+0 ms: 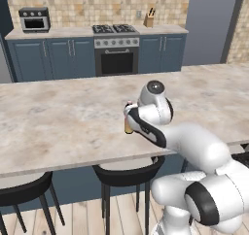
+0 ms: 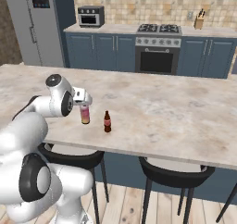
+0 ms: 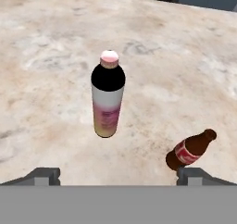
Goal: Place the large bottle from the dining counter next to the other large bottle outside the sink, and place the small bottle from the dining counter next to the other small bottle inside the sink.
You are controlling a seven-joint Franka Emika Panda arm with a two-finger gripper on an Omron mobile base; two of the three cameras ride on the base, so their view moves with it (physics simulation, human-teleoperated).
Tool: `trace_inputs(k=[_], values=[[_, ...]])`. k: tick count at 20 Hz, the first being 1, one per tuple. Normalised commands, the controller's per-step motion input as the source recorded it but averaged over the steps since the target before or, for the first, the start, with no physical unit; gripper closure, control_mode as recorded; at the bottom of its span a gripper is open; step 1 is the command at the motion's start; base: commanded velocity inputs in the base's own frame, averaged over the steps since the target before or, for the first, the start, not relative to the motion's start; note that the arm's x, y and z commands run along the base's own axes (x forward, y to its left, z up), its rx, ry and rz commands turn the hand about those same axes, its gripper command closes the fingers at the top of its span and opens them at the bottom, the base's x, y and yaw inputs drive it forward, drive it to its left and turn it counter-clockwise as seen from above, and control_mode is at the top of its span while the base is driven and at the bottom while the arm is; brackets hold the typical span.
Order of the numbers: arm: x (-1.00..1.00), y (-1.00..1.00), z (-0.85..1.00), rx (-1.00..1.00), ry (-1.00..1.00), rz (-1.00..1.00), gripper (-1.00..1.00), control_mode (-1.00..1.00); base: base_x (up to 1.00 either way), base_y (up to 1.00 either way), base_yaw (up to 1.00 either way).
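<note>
A: What is the claw point(image 3: 118, 177) doing right now?

B: It is hanging over the dining counter point(image 3: 51, 56) with its fingers spread as wide as they go, holding nothing. The two fingertips point(image 3: 44, 176) are showing at the bottom of the hand view, and the large bottle point(image 3: 108, 94) is standing upright between and beyond them, not touched.

A: And the small bottle point(image 3: 190, 150)?

B: It is standing on the same stone top, just beside the large one, off toward the right fingertip. From the right base view, the large bottle point(image 2: 85, 113) is sitting directly under the hand, the small bottle point(image 2: 107, 121) next to it, near the counter's front edge above the stools point(image 2: 171, 174).

A: So how far along is the job looking?

B: I would say it is hardly starting. Both bottles are waiting on the counter, and neither is being gripped or carried.

A: Anything in the sink?

B: I cannot tell; the sink is out of frame here.
</note>
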Motion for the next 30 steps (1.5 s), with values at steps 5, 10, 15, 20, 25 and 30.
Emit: trace_inputs(k=[5, 10, 15, 20, 25, 30], values=[[0.46, 0.02, -0.12, 0.02, 0.0, 0.0, -1.0, -1.0, 0.0, 0.0, 0.0], [0.31, 0.06, -0.13, 0.0, 0.0, 0.0, -1.0, -1.0, 0.0, 0.0, 0.0], [0.31, 0.05, -0.12, 0.01, 0.0, 0.0, -1.0, -1.0, 0.0, 0.0, 0.0], [0.28, 0.02, -0.14, 0.01, 0.0, 0.0, -1.0, -1.0, 0.0, 0.0, 0.0], [0.24, 0.06, -0.15, 0.02, 0.0, 0.0, -1.0, -1.0, 0.0, 0.0, 0.0], [0.19, 0.08, -0.13, 0.02, 0.0, 0.0, -1.0, -1.0, 0.0, 0.0, 0.0]])
